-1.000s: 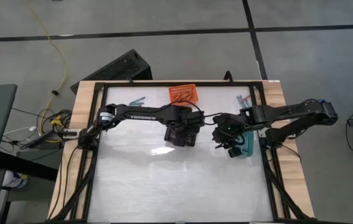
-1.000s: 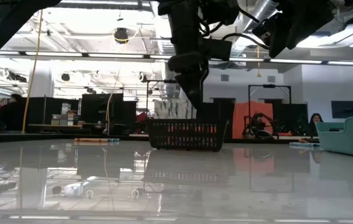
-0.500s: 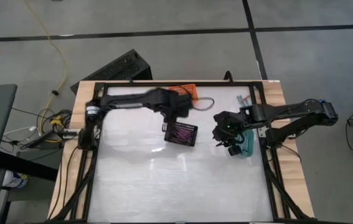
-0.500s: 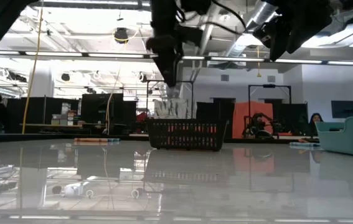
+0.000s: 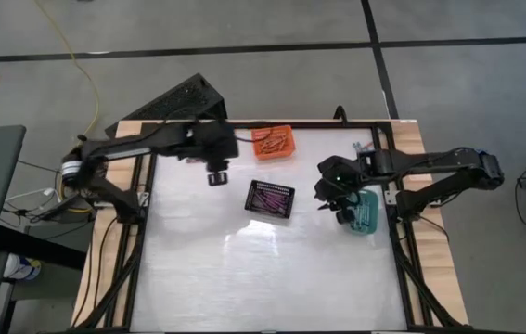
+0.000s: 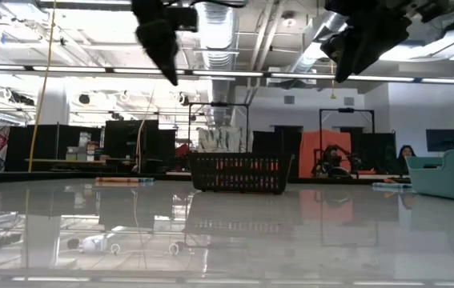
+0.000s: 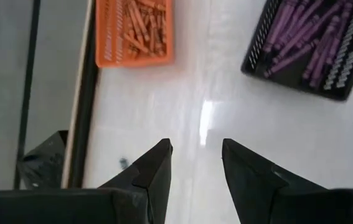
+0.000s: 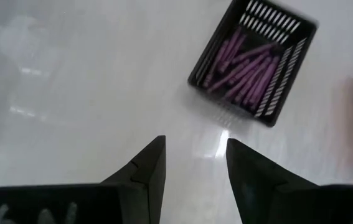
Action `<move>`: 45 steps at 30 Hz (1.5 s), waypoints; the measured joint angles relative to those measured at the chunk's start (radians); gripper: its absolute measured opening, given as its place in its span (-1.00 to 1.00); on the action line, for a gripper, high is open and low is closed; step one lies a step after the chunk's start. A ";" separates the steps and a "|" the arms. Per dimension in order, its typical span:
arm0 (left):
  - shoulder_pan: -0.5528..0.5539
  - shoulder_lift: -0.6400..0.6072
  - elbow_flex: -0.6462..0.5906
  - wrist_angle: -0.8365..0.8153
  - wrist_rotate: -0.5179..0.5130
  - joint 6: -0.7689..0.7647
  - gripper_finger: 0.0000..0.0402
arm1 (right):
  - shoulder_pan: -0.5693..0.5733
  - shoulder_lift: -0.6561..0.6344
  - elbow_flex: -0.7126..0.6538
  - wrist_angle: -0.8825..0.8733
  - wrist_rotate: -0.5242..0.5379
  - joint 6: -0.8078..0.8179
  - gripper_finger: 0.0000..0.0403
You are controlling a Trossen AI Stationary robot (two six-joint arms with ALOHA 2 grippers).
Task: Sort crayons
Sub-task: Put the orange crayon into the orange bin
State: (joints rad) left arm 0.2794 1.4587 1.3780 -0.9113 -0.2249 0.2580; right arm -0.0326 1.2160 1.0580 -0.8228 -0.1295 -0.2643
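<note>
Overhead and wrist views of the sorting table (image 5: 272, 269). The left gripper (image 5: 216, 173) hung above the far-left part of the white surface, well left of the black basket (image 5: 271, 198) and just near-left of the orange basket (image 5: 274, 141); its fingers (image 7: 154, 168) stood spread with nothing between them (bare table showed through the gap). The right gripper (image 5: 340, 212) hovered at the right side, beside the teal basket (image 5: 366, 213), its fingers (image 8: 145, 168) likewise apart and empty.

The purple crayons (image 5: 270, 196) lay packed in the black basket at mid-table, roughly parallel to one another (clearest from the right wrist (image 8: 243, 61) and the left wrist (image 7: 313, 40)). The orange-red crayons (image 7: 142, 25) lay jumbled in the orange basket at the far edge. A few loose crayons (image 5: 361, 148) rested on the table at the far right, beyond the right arm; their colours could not be told with certainty.

In the level view the black basket (image 6: 240, 174) stood on the glossy surface, with both grippers raised well above it.
</note>
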 joint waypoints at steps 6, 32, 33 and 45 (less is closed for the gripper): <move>-0.001 -0.188 -0.284 0.142 0.000 -0.052 -0.34 | -0.019 0.000 0.000 0.128 -0.001 -0.042 -0.20; 0.114 -0.230 -0.546 0.441 0.227 -0.172 -0.34 | -0.494 0.078 0.057 -0.046 0.183 -0.234 -0.20; 0.089 -0.230 -0.546 0.467 0.228 -0.177 -0.34 | -0.529 0.087 0.056 -0.079 0.191 -0.250 -0.20; -0.217 -0.230 -0.546 0.701 0.192 -0.202 -0.34 | -0.760 0.265 0.055 -0.245 0.379 -0.407 -0.21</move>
State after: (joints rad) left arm 0.0625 1.2285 0.8318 -0.2100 -0.0330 0.0558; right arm -0.7925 1.4806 1.1133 -1.0675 0.2496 -0.6715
